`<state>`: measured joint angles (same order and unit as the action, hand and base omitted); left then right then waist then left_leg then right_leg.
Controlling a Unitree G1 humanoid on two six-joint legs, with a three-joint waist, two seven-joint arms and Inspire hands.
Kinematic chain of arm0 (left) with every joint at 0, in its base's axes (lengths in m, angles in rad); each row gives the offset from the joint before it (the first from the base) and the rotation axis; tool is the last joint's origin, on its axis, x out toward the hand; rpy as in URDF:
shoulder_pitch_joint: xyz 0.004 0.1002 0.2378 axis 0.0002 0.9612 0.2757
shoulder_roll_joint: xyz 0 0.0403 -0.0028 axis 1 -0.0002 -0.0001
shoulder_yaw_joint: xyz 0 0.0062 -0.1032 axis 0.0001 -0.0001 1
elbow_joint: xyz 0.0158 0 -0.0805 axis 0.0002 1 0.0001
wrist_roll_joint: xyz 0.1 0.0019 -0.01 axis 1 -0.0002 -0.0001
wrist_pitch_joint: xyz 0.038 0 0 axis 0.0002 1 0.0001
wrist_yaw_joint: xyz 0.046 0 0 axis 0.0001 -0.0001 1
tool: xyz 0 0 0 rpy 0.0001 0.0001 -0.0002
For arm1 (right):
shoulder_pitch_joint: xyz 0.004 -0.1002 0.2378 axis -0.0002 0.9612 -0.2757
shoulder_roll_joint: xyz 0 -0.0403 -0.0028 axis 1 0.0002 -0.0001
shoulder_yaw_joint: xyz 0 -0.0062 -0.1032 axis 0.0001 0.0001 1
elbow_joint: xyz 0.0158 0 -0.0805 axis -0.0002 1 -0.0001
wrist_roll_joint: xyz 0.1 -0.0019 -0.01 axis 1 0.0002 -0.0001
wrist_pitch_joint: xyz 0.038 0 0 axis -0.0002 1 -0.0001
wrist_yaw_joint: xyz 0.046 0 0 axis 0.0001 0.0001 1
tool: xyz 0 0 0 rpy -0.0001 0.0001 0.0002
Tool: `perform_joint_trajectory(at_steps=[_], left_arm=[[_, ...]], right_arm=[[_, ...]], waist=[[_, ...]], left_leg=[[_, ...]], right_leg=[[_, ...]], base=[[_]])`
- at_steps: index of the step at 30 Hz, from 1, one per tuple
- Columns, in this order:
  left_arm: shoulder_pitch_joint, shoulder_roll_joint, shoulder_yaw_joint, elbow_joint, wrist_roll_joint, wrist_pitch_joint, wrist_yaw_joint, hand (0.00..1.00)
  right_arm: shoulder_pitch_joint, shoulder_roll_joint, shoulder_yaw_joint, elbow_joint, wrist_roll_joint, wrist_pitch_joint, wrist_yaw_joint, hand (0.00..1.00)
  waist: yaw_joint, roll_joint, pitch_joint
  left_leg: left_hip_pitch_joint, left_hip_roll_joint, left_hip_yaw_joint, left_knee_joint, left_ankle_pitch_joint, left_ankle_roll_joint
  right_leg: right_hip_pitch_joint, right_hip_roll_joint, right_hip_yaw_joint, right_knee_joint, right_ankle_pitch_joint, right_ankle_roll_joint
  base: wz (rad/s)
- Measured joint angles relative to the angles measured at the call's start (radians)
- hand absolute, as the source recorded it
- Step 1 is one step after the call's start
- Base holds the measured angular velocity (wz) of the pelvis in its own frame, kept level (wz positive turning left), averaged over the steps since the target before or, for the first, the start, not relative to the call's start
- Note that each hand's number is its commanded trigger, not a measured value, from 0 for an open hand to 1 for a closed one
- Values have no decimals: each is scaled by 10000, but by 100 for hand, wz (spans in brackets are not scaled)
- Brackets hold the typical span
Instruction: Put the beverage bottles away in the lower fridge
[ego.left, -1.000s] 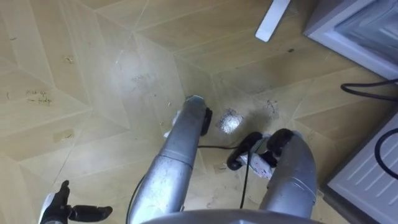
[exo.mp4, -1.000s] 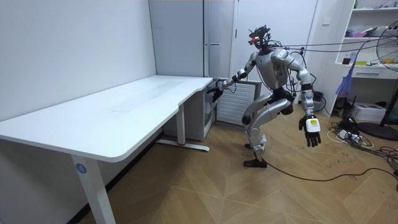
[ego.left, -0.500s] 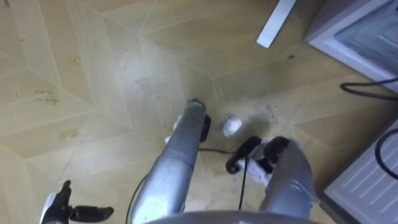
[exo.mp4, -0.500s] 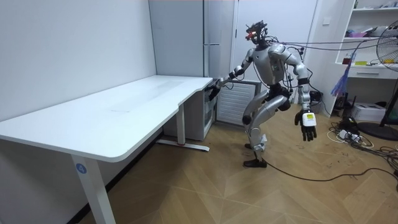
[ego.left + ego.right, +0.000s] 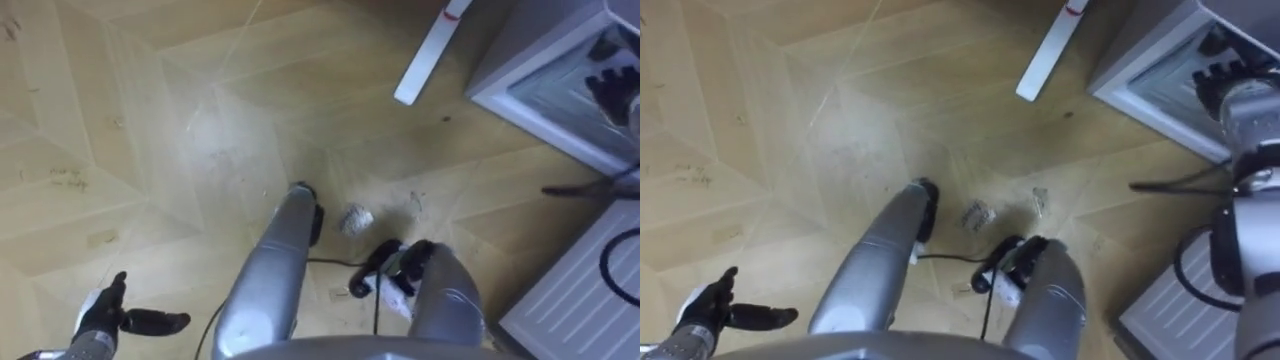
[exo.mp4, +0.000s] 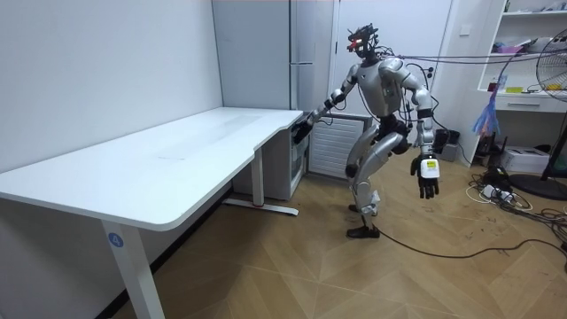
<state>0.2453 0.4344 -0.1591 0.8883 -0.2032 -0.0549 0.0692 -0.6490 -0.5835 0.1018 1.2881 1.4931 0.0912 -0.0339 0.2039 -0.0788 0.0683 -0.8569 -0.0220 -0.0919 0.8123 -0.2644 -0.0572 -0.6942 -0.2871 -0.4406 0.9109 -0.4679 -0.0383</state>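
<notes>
Straightened from the deeper lean of a second ago, the robot stands taller at the end of the white desk (image 6: pixel 177 159). Its left hand (image 6: pixel 426 175) has shifted only a little and still hangs slightly out at its side. Its right hand (image 5: pixel 612 88) has come into sight at the upper right of the eye views, reaching onto the low grey cabinet (image 5: pixel 530 80) tucked at the desk's end. This cabinet appears to be the lower fridge.

The left hand is spread, thumb held apart from straight fingers, and carries nothing. It hangs low over the wood floor (image 5: pixel 150 150), well apart from the cabinet. The right hand is open too and has hold of nothing on the cabinet. Where the drinks stand cannot be told, and none is in the left hand.

The coming move turns on one relation: the cabinet lies ahead and to the robot's right, beyond the white desk foot (image 5: pixel 425 58) and above a ribbed white panel (image 5: pixel 585 290). The right hand is already on it, while the left hangs on the far side of the body. Any work on the cabinet's front looks to fall to the right arm, with the empty left hand the likelier one to fetch a drink.
</notes>
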Motion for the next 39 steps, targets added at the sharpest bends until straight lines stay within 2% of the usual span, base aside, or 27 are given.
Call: perform_joint_trajectory(at_steps=[1, 3, 5, 6, 8, 9, 10, 11, 12, 13, 15, 16, 18, 20, 21, 23, 25, 27, 28, 31, 33, 35, 39], left_arm=[[-40, -1, 2, 118, -11, -3, -31, 0], [-107, -4, 27, 305, -17, 12, -58, 0], [-227, -18, 90, 482, -21, -1, -58, 0], [-232, -23, 130, 501, -24, -37, -59, 0], [-224, -189, 651, 787, 84, -195, -22, 0], [-218, -264, 829, 854, 150, -194, 22, 0], [-217, -317, 889, 953, 180, -195, 102, 0], [-212, -324, 888, 985, 235, -193, 115, 0], [-206, -334, 889, 985, 269, -193, 138, 0], [-167, -390, 894, 911, 402, -197, 225, 0], [-118, -478, 894, 782, 489, -266, 376, 0], [-89, -487, 927, 702, 501, -325, 427, 0], [-41, -631, 1109, 507, 526, -335, 698, 0], [-62, -854, 1204, 589, 694, -348, 914, 0], [-62, -914, 1217, 606, 751, -367, 965, 0], [-17, -1139, 1272, 589, 1134, -372, 1102, 0], [148, -1234, 1319, 443, 1190, -344, 1205, 0], [187, -1396, 1575, 406, 1195, -338, 1224, 0], [192, -1414, 1592, 395, 1201, -334, 1249, 0], [201, -1434, 1588, 378, 1285, -274, 1242, 0], [198, -1444, 1589, 328, 1285, -196, 1240, 0], [233, -1449, 1591, 358, 1285, -74, 1193, 0], [350, -1445, 1647, 363, 1387, 126, 1128, 0]], right_arm=[[298, 18, 164, -7, -262, 26, 408, 0], [797, 28, 237, -155, -677, 112, 938, 0], [1592, 29, 235, -485, -1319, 149, 1493, 0], [1820, 31, 231, -551, -1477, 165, 1644, 0], [2955, 28, -231, -1295, -1938, 105, 2075, 0], [3214, 29, -358, -1504, -2092, 89, 2162, 0], [3641, 32, -484, -1813, -2439, 47, 2269, 0], [3996, 39, -529, -2080, -2829, -70, 2322, 0], [4168, 38, -581, -2186, -3062, -116, 2351, 0], [4587, 40, -726, -2512, -3671, -142, 2333, 0], [5334, 50, -981, -3183, -4501, -202, 2286, 0], [5785, 54, -1105, -3575, -4930, -249, 2189, 0], [6573, 249, -1507, -4641, -5920, -247, 1816, 0], [7108, 649, -1768, -5763, -7113, -237, 1347, 0], [7247, 724, -1879, -6064, -7317, -244, 1231, 0], [7753, 989, -2709, -7337, -8407, -417, 481, 0], [7873, 1012, -2889, -8052, -9185, -476, -201, 0], [8019, 1011, -3156, -8868, -9841, -701, -905, 0], [8013, 1009, -3339, -9301, -10319, -950, -1370, 0], [7829, 1011, -3930, -10090, -11467, -1370, -2513, 0], [7803, 1010, -4354, -10376, -11837, -1569, -3203, 0], [7848, 1004, -4831, -10806, -11961, -1602, -3986, 0], [7850, 983, -5335, -11029, -12288, -1664, -4856, 0]], waist=[[-5, -17, 10], [-80, -27, 14], [-302, -35, 16], [-355, -46, 11], [-506, -196, -65], [-591, -215, -87], [-746, -228, -146], [-928, -254, -239], [-999, -279, -289], [-1180, -326, -418], [-1308, -367, -498], [-1459, -434, -605], [-1717, -463, -636], [-1974, -534, -694], [-2036, -530, -700], [-2130, -508, -712], [-2249, -536, -704], [-2441, -534, -699], [-2533, -534, -697], [-2833, -521, -694], [-2851, -536, -688], [-2865, -531, -667], [-3082, -527, -658]], left_leg=[[318, 127, 114, -257, 13, 22], [794, 235, 127, -619, 31, 46], [1542, 264, 147, -1146, 58, 90], [1760, 272, 214, -1327, 80, 123], [2592, 336, 528, -2027, 138, 216], [2773, 351, 591, -2159, 145, 228], [3133, 390, 667, -2429, 160, 252], [3464, 467, 780, -2696, 170, 269], [3666, 471, 797, -2848, 183, 287], [4072, 456, 863, -3172, 192, 302], [4800, 453, 947, -3631, 211, 332], [5260, 452, 1041, -3946, 219, 342], [6025, 408, 1078, -4537, 272, 378], [6859, 362, 1190, -5231, 412, 372], [7019, 341, 1178, -5380, 449, 372], [7581, 347, 1055, -5833, 570, 355], [7825, 377, 998, -5910, 572, 350], [7908, 375, 1204, -5931, 569, 346], [7946, 395, 1251, -5967, 569, 346], [8160, 441, 1390, -6164, 598, 298], [8223, 444, 1469, -6198, 598, 298], [8315, 445, 1612, -6245, 598, 298], [8336, 447, 1725, -6254, 599, 298]], right_leg=[[320, 158, -4, -385, 106, 50], [866, 366, -76, -968, 264, 128], [1692, 606, -183, -1729, 457, 295], [1908, 628, -200, -1945, 514, 332], [2635, 793, -44, -2770, 793, 503], [2810, 834, -18, -2976, 886, 545], [3183, 970, 53, -3383, 1074, 616], [3504, 1135, 179, -3867, 1320, 654], [3687, 1197, 262, -4098, 1409, 688], [4045, 1250, 301, -4465, 1539, 757], [4628, 1386, 596, -5015, 1780, 855], [5060, 1448, 599, -5448, 1898, 904], [5669, 1491, 624, -5895, 2026, 953], [6177, 1492, 955, -6151, 2097, 978], [6275, 1495, 1020, -6222, 2102, 981], [6311, 1508, 1273, -6065, 2112, 972], [6442, 1551, 1437, -6053, 2114, 969], [6694, 1615, 1617, -6470, 2143, 973], [6793, 1676, 1668, -6703, 2192, 965], [6897, 1753, 1927, -6754, 2216, 948], [6894, 1756, 1998, -6766, 2221, 951], [6900, 1757, 2070, -6765, 2231, 963], [6874, 1757, 2179, -6765, 2234, 970]], base=[[-18], [-11], [2], [0], [-23], [-27], [-31], [-33], [-31], [-23], [-28], [-30], [-21], [-37], [-38], [-38], [-41], [-24], [-18], [-6], [-11], [-16], [-7]])
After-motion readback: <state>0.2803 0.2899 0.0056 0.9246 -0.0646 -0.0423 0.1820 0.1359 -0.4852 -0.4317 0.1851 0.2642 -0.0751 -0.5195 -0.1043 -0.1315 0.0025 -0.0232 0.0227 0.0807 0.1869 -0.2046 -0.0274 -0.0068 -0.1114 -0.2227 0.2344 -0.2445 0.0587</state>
